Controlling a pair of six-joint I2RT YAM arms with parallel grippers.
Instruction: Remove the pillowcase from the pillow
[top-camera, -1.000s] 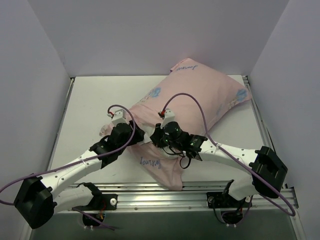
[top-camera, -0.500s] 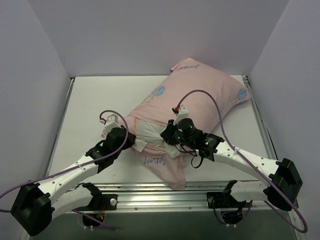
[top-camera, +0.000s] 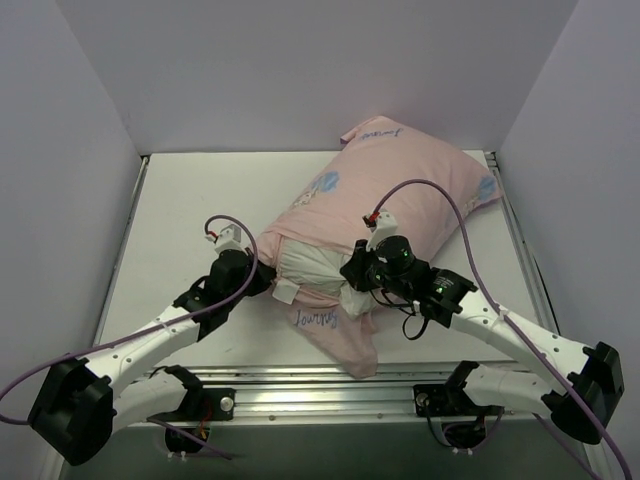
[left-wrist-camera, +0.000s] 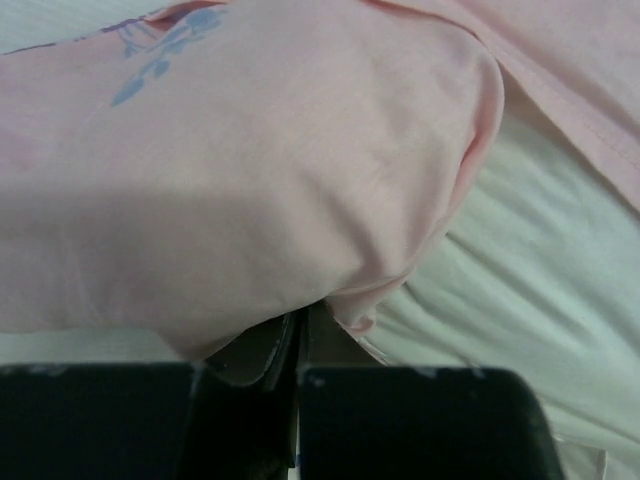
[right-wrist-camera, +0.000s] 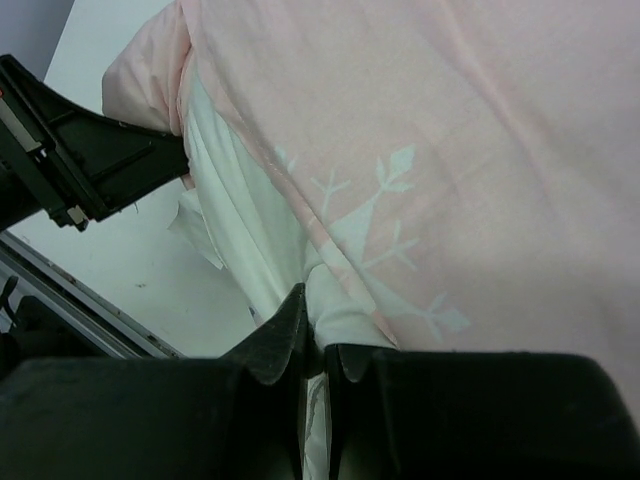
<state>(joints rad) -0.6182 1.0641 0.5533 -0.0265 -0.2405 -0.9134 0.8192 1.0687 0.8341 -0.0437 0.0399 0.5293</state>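
Pink case (top-camera: 400, 190) lies diagonally on the table (top-camera: 180, 200), running from centre out to 1 o'clock, with its open end facing 7 o'clock. White pillow (top-camera: 315, 262) bulges from that opening at centre; most of it sits inside the case.

Left gripper (top-camera: 262, 278), at 9 o'clock of the opening, has its fingers pressed together on a fold of the hem. Right gripper (top-camera: 355, 283), at 3 o'clock of the opening, is likewise clamped tight where hem meets pillow. Which layer it pinches cannot be told.

Recommended procedure:
- Confirm each grip holds one layer of case only, not pillow fabric.
- Peel both sides of the hem toward 1 o'clock evenly, so the case does not bunch on one corner.
- Keep the pull low and along the pillow's long axis.

Obstructions:
- Loose flap (top-camera: 340, 335) of the case trails toward 6 o'clock, near the rail (top-camera: 300, 378), and may snag there.
- Pillow tag (top-camera: 287, 292) lies just beside the left gripper.
- Side wall (top-camera: 560, 150) stands near the case's far corner, limiting travel.
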